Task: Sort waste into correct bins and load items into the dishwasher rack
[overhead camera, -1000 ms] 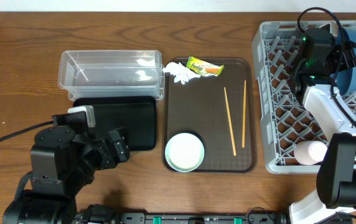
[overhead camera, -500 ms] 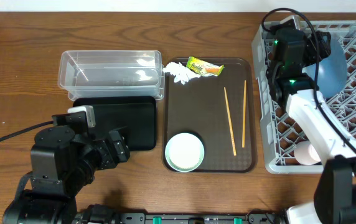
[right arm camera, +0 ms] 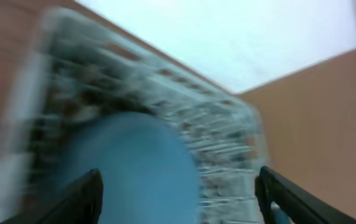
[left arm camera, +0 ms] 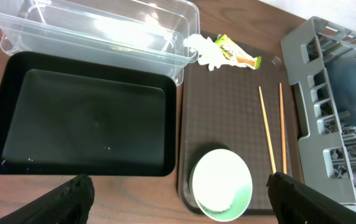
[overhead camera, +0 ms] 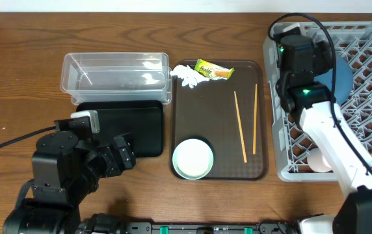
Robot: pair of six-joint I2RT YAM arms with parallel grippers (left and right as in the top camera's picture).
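The grey dishwasher rack stands at the right. The blue bowl leans inside it, and the pink cup lies near its front. My right gripper is open and empty over the rack's left part, and the blue bowl shows blurred in front of it. My left gripper is open and empty, high at the front left. A mint-white bowl holding some rice grains, two chopsticks, the tissue and the wrapper lie on the brown tray. Only one mint bowl shows.
The clear tub stands at the back left, with the black tray directly in front of it. The tub touches the brown tray's left edge. The rack's wall borders the brown tray's right side.
My right arm has swung left across the rack, and the blue bowl has shifted left with it. The left arm has not moved.
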